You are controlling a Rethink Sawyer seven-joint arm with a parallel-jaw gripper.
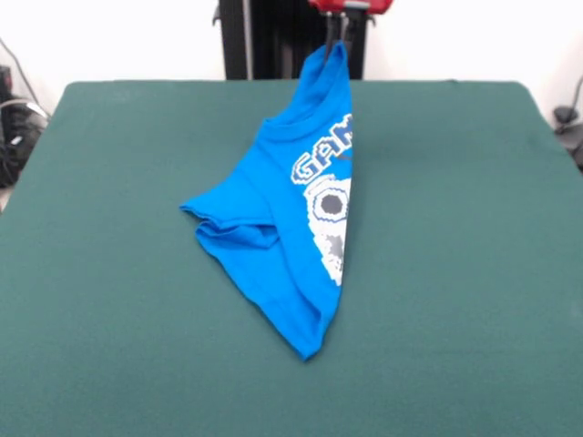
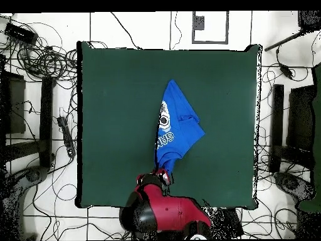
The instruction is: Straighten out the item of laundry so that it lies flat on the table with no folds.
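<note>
1. Laundry first: the bright blue T-shirt [image 1: 282, 237] hangs from my gripper [image 1: 333, 43], its collar end pulled up to a point while its lower part trails on the table [image 1: 109, 300].
2. My jaws are clamped together on a pinch of blue fabric near the neckline; in the front view the two dark fingers [image 1: 328, 38] descend from a red mount and meet the cloth at its peak.
3. Folded lengthwise, the shirt shows only part of its white pixel lettering [image 1: 321, 157] and, below it, half of the white and grey controller graphic [image 1: 332, 223] along the fold's edge.
4. One sleeve [image 1: 228, 218] lies bunched on the green cloth beside the shirt's body, and the hem narrows to a corner resting flat on the table.
5. Seen from overhead, the shirt [image 2: 175, 122] stretches from the table's middle toward my red arm [image 2: 164, 210], which stands at the table's edge [image 2: 81, 125].
6. Cables [image 2: 44, 63] lie on the white floor around the table.
</note>
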